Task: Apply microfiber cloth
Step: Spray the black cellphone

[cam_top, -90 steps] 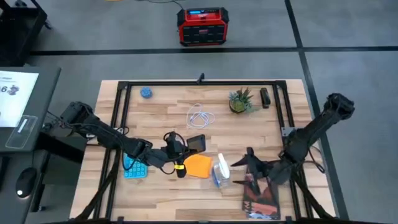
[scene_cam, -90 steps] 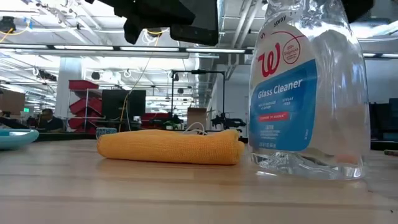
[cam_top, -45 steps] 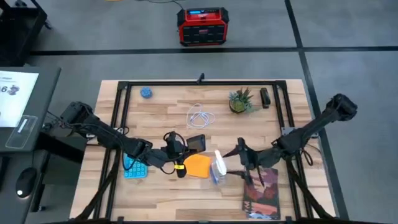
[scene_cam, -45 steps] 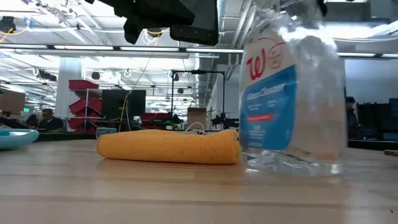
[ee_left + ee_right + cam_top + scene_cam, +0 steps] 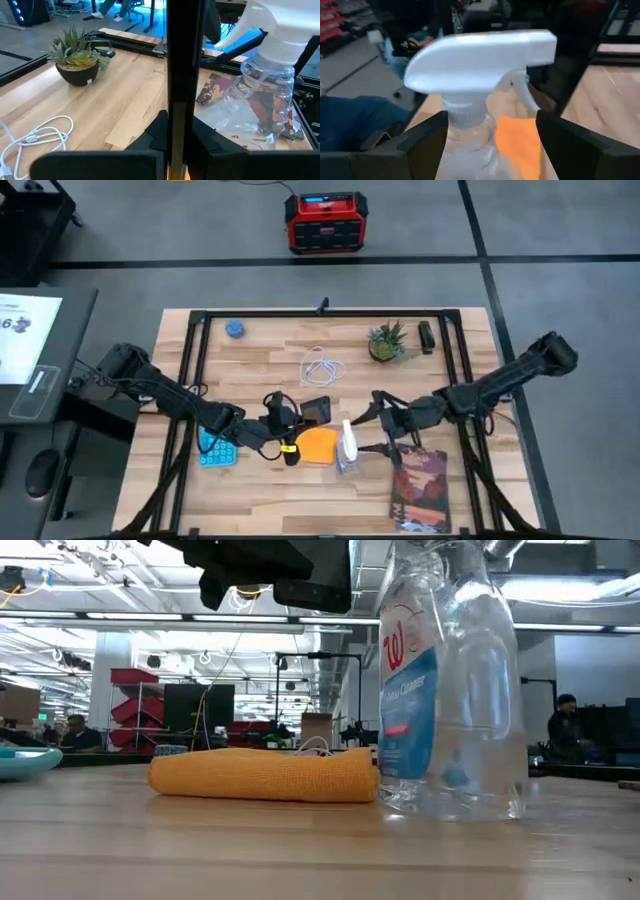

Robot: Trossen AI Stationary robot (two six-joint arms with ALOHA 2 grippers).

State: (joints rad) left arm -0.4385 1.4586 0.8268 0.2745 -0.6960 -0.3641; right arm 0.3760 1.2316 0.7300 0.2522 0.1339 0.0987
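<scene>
Sliding spray bottle (image 5: pixel 347 446) against microfiber cloth (image 5: pixel 319 446), now touching. Right gripper (image 5: pixel 366 434): fingers spread, straddling bottle neck. Left gripper (image 5: pixel 284 435): at cloth's far side, holding black phone-like device. Cloth lying folded mid-surface, not yet applied.

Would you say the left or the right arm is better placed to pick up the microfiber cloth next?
Right. The left gripper holds a black phone-like device at the microfiber cloth's edge, while the right gripper straddles the spray bottle, fingers open on either side of its neck.

Orange-yellow microfiber cloth (image 5: pixel 318 447), blue-labelled clear spray bottle (image 5: pixel 445 690)
</scene>
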